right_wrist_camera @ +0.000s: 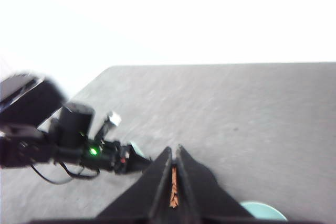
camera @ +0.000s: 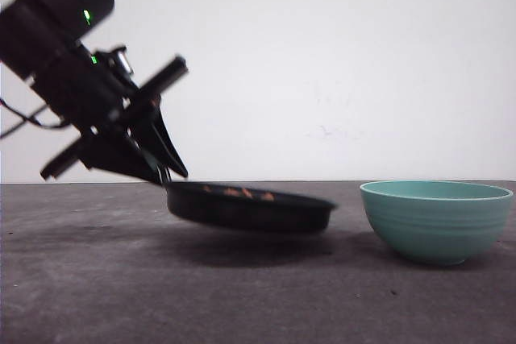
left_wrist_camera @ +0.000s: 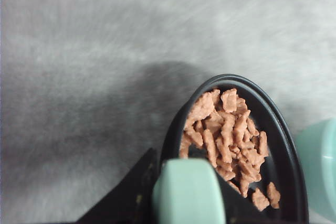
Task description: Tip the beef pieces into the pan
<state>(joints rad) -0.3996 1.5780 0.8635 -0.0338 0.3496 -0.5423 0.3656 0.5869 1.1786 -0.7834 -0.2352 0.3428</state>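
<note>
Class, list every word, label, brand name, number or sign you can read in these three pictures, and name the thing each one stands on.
None: no readable text, number or brand shows on anything.
The pan, its green handle, the beef pieces, the bowl and the table are all unmarked.
The left arm carries small green lights, not writing.
The orange mark between the right end effector fingers is too blurred to read.

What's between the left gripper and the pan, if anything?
Nothing visible. The left gripper is already closed on the mint-green handle of the pan, held off the table with the beef pieces inside. The teal bowl stands apart, off the pan's far end.
</note>
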